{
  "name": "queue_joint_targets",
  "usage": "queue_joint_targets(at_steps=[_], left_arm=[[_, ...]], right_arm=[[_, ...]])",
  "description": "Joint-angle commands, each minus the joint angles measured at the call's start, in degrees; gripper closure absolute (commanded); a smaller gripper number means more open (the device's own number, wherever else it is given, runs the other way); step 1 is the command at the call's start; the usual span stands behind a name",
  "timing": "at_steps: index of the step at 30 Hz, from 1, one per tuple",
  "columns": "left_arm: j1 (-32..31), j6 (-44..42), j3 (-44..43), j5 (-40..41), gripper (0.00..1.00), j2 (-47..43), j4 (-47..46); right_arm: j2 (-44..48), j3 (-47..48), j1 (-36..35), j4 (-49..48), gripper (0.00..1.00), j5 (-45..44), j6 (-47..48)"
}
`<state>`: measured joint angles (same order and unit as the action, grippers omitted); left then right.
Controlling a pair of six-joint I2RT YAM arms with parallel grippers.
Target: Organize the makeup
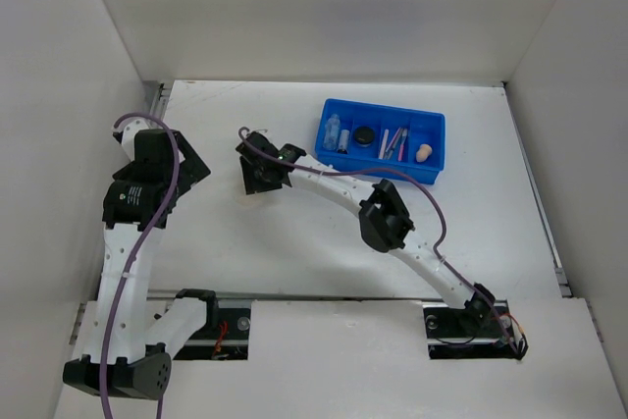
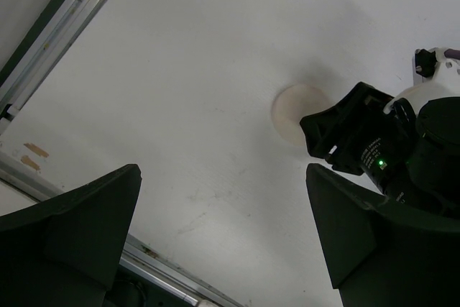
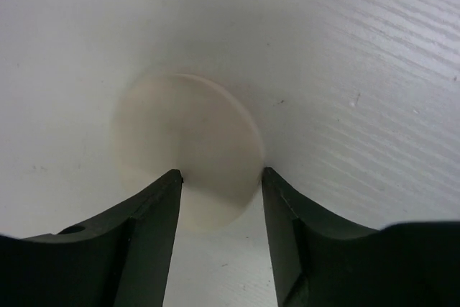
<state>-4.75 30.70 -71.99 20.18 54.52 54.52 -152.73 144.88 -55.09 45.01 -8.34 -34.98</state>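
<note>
Right wrist view: the right end effector (image 3: 221,174) has its two dark fingers partly spread, with a clear gap between them. Their tips are down at the near edge of the cream round puff (image 3: 183,141). The puff lies flat on the white counter (image 3: 374,70) and is wider than the gap, so nothing is pinched. Whether the tips touch the puff cannot be told.

From the left wrist camera, the black body of the right end effector (image 2: 359,141) covers one side of the puff (image 2: 295,109), and the rest shows as a pale disc on bare counter. The left end effector (image 2: 223,170) is spread wide and holds nothing.

Seen from above, the right end effector (image 1: 257,179) reaches across to the left part of the counter and hides the puff beneath it. The left end effector (image 1: 182,159) is to its left, apart from it. The blue divided tray (image 1: 383,172) sits at the back, a little right of the middle, well apart from the puff. It holds a clear tube (image 1: 334,130), a round black jar (image 1: 365,134), thin pencils (image 1: 392,142) and a peach egg sponge (image 1: 424,153), each in its own compartment. The right arm's purple cable (image 1: 432,205) loops just beside the tray's near wall.
</note>
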Motion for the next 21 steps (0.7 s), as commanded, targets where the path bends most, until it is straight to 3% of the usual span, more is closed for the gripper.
queue_joint_targets(at_steps=[1,3,4,5,10,13,18,21], left_arm=[[0.4,-0.3,0.3,0.6,0.01,-0.9,0.4],[0.4,-0.3,0.3,0.6,0.01,-0.9,0.4],[0.4,-0.3,0.3,0.6,0.01,-0.9,0.4],[0.4,-0.3,0.3,0.6,0.01,-0.9,0.4],[0.4,-0.3,0.3,0.6,0.01,-1.4,0.4],[0.4,-0.3,0.3,1.2,0.01,-1.4,0.4],[0.4,-0.8,0.8,0.1,0.01,-1.4,-0.7],[0.4,-0.8,1.3,-0.4,0.01,-0.9,-1.3]], right_arm=[[1.0,-1.0,0.1,1.0,0.48,-1.4,-0.5],[1.6,-1.7,0.1,1.0,0.67,-2.6,-0.5],[1.6,-1.7,0.1,1.6,0.84,-3.2,-0.5],[3.3,-2.2,0.1,1.6,0.95,-4.3,-0.5],[13.0,-5.5,0.9,2.1,1.0,-10.0,0.5],[23.5,-12.9,3.1,2.1,1.0,-14.1,0.5],[42.4,-34.4,16.7,-3.1,1.0,-16.0,-0.1],[48.4,-42.3,25.9,-4.3,1.0,-16.8,-0.1]])
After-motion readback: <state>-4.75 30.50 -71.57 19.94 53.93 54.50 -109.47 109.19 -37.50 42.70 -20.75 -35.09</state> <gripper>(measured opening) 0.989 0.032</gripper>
